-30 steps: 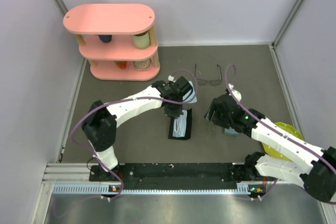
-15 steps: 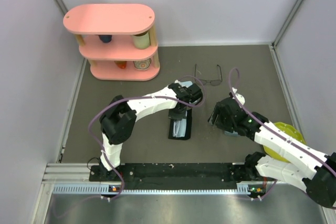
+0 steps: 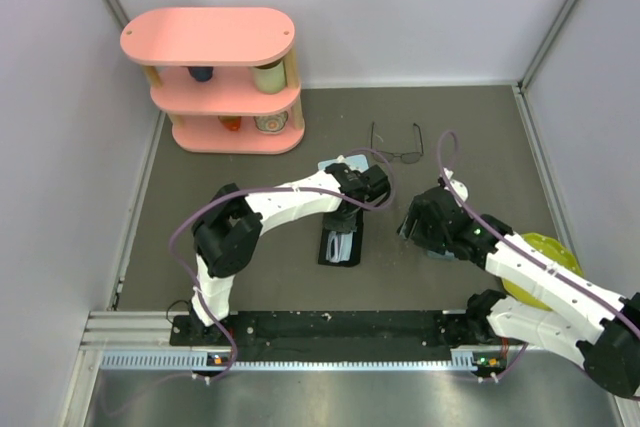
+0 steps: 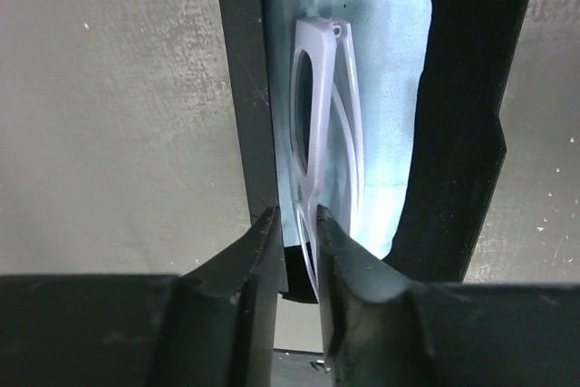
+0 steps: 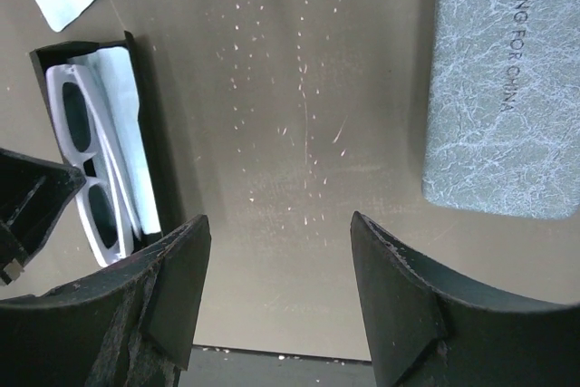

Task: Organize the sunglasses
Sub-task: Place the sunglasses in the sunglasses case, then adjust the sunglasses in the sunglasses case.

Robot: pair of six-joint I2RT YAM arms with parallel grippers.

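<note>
- White-framed sunglasses (image 5: pixel 91 174) are lying folded inside the open black case (image 4: pixel 462 115), resting on a pale blue lining (image 4: pixel 390 88). The case is sitting at the centre of the tabletop (image 3: pixel 480 137), long axis running 12 to 6 o'clock.
- Left pincer (image 4: pixel 294 219) is hanging over the 12 o'clock end of that case. Its fingers (image 4: pixel 263 251) are sitting a narrow gap apart, bracketing the middle of the white frame and the case's side wall. I cannot tell whether they are pinching the frame or only flanking it.
- Right pincer (image 5: pixel 276 224) is hovering at 3 o'clock of the black case, fingers spread wide with only bare tabletop showing between them.
- Grey-blue case (image 5: pixel 507 88), closed and with printed lettering, is lying just beside the right pincer on the side away from the black case.
- Wire-framed sunglasses (image 3: pixel 398 154) are lying unfolded on the tabletop at 1 o'clock of the black case, temples pointing toward 12 o'clock, touching nothing.
- Loose light blue cloth (image 3: pixel 345 162) is lying flat at 12 o'clock of the black case, partly under the left arm.
- Pink shelf (image 3: pixel 215 77) is standing in the 10 o'clock corner, well apart from both pairs.
</note>
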